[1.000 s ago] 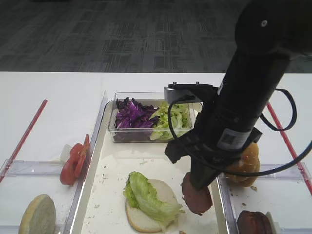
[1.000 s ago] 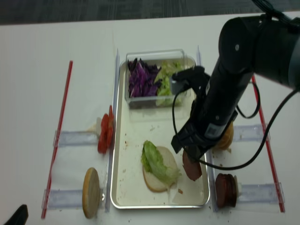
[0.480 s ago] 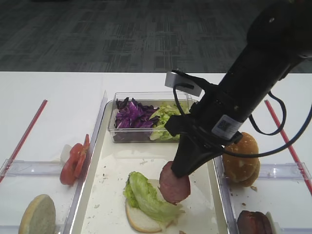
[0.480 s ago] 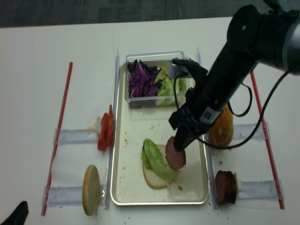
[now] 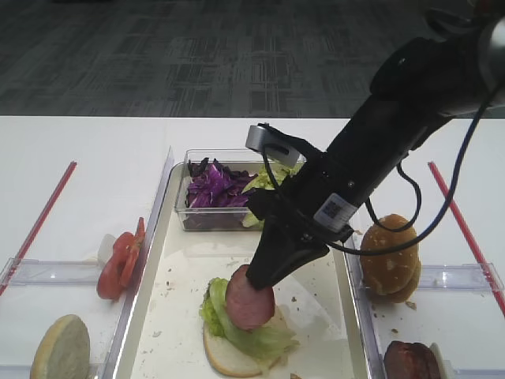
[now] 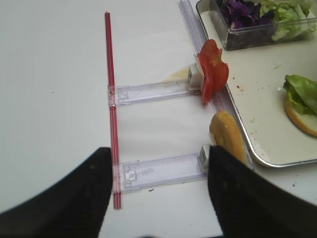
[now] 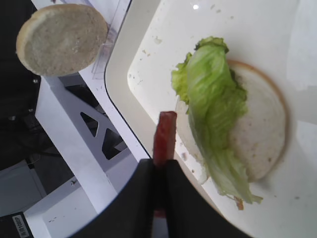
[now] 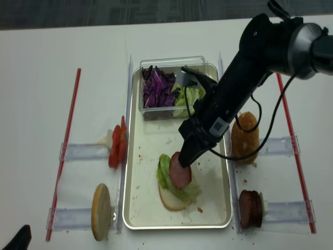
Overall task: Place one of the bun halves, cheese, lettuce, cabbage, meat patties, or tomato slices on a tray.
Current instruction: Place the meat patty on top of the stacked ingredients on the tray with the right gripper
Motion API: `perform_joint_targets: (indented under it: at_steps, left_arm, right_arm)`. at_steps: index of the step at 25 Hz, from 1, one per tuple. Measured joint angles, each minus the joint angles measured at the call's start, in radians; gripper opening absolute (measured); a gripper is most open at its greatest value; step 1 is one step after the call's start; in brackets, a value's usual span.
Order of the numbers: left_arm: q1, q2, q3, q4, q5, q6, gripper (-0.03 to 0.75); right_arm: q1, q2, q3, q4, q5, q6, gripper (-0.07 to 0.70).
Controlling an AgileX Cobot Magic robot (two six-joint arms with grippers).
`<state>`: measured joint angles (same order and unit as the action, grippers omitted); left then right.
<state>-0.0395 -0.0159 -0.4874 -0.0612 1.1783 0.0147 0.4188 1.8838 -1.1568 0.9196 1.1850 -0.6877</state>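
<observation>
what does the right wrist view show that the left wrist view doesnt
Only the right wrist view shows the right end effector shut on a meat patty seen edge-on, hanging beside the bun base, and the flat pale face of the spare bun half outside the tray.

Only the left wrist view shows the tomato slices standing in their holder, the red strip on the table, and the clear box of cabbage and lettuce.

Both show the tray, and the bun base on it with a lettuce leaf on top.
</observation>
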Motion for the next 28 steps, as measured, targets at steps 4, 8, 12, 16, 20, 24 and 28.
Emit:
perform_joint_targets:
  at_steps: [4, 8, 12, 16, 20, 24, 28]
  left_arm:
    - [0.000, 0.000, 0.000, 0.000, 0.000, 0.000, 0.429]
    - [0.000, 0.000, 0.000, 0.000, 0.000, 0.000, 0.429]
    - [0.000, 0.000, 0.000, 0.000, 0.000, 0.000, 0.429]
    - [0.000, 0.000, 0.000, 0.006, 0.000, -0.015, 0.429]
    - [0.000, 0.000, 0.000, 0.012, 0.000, -0.020, 0.429]
    - [0.000, 0.000, 0.000, 0.020, 0.000, -0.024, 0.429]
    - [0.000, 0.000, 0.000, 0.020, 0.000, -0.024, 0.429]
  right_arm:
    - [0.000, 0.031, -0.009, 0.024, -0.002, -0.013, 0.064]
    - [0.000, 0.053, -0.009, 0.040, -0.002, -0.013, 0.064]
    - [0.000, 0.086, -0.009, 0.067, -0.003, -0.013, 0.064]
    - [0.000, 0.115, -0.009, 0.071, -0.006, -0.013, 0.064]
    - [0.000, 0.137, -0.010, 0.076, -0.006, -0.013, 0.064]
    - [0.000, 0.163, -0.011, 0.078, -0.006, -0.013, 0.064]
    - [0.000, 0.172, -0.011, 0.081, -0.006, -0.030, 0.064]
